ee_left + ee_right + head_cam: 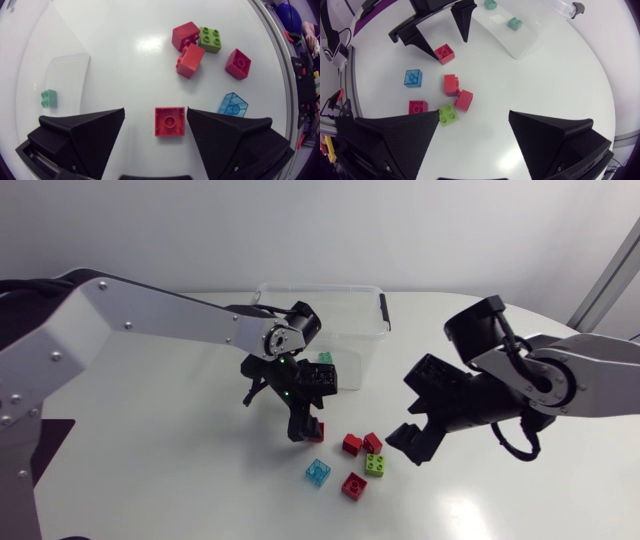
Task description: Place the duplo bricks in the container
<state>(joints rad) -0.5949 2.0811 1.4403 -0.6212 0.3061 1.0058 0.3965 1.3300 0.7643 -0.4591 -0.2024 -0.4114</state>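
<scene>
Left wrist view | left tool (156,110) spread wide | red brick (169,121) between its jaws, ungripped | right tool (474,114) spread

On the table (150,480), at twelve o'clock, the container (350,310), two bricks (513,23) inside. At its six o'clock, the left gripper (308,428), a lone brick (169,121) flat on the table between the fingers. At that brick's four o'clock, a cluster of three bricks (372,444), touching. At the cluster's eight o'clock a fourth brick (318,472), at seven o'clock a fifth brick (353,486). At two o'clock, the right gripper (412,412).
</scene>
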